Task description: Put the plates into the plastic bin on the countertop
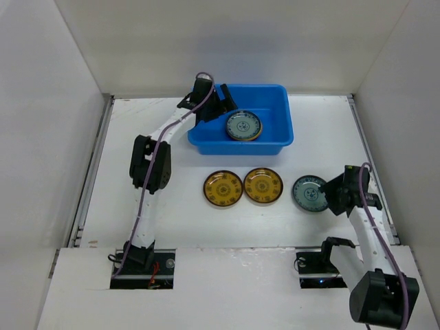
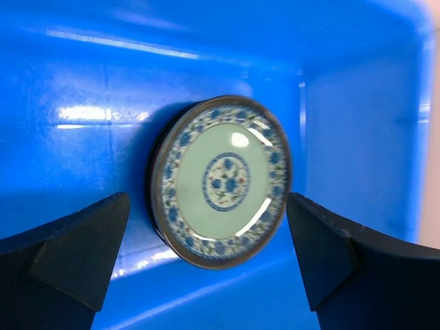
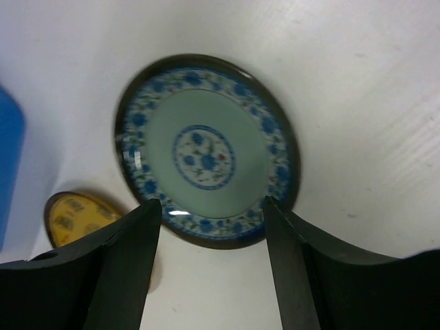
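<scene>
The blue plastic bin point(image 1: 278, 143) stands at the back centre of the white countertop point(image 1: 172, 220). A pale blue-green patterned plate point(image 1: 243, 126) point(image 2: 221, 180) lies inside it, with a dark edge showing beneath. My left gripper point(image 1: 221, 104) point(image 2: 206, 234) hangs open over the bin's left part, its fingers apart from that plate. Two yellow-brown plates point(image 1: 223, 188) point(image 1: 263, 185) lie side by side in front of the bin. To their right lies another blue-green plate point(image 1: 309, 193) point(image 3: 206, 148). My right gripper point(image 1: 331, 196) point(image 3: 213, 203) stands open over its right rim, holding nothing.
White walls enclose the countertop on three sides. A metal rail point(image 1: 93, 172) runs along the left edge. In the right wrist view, a yellow-brown plate point(image 3: 72, 216) and a corner of the bin point(image 3: 8, 172) show at the left.
</scene>
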You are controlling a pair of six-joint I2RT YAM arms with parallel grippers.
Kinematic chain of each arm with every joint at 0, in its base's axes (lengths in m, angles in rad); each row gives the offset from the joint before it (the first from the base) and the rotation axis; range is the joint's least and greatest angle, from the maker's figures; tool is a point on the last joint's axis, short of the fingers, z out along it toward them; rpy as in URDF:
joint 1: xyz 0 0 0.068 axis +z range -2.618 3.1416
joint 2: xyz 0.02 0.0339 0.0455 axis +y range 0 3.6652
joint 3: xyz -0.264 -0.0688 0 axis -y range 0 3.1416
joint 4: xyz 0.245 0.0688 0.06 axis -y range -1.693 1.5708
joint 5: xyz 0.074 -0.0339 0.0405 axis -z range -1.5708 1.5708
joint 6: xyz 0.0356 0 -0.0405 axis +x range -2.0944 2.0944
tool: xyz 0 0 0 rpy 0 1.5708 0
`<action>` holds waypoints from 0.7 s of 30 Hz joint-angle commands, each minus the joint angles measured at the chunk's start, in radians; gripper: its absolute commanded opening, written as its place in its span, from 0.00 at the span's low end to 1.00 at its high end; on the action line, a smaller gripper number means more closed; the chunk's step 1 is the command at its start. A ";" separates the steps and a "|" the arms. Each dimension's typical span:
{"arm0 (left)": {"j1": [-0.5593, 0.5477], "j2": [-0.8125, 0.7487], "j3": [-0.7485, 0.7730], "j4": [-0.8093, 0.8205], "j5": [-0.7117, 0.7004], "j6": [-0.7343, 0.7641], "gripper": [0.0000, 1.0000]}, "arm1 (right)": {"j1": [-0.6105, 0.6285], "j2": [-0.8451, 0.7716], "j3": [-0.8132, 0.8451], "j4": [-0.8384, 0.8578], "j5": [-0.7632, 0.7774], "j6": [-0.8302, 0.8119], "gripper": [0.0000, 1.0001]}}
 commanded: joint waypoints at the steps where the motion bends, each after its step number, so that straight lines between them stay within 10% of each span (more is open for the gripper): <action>1: 0.019 -0.178 0.050 0.033 0.012 0.003 1.00 | -0.029 -0.028 -0.024 -0.052 0.007 0.088 0.66; 21: 0.126 -0.438 -0.101 0.076 0.012 -0.071 1.00 | -0.018 -0.106 -0.179 -0.069 -0.054 0.328 0.63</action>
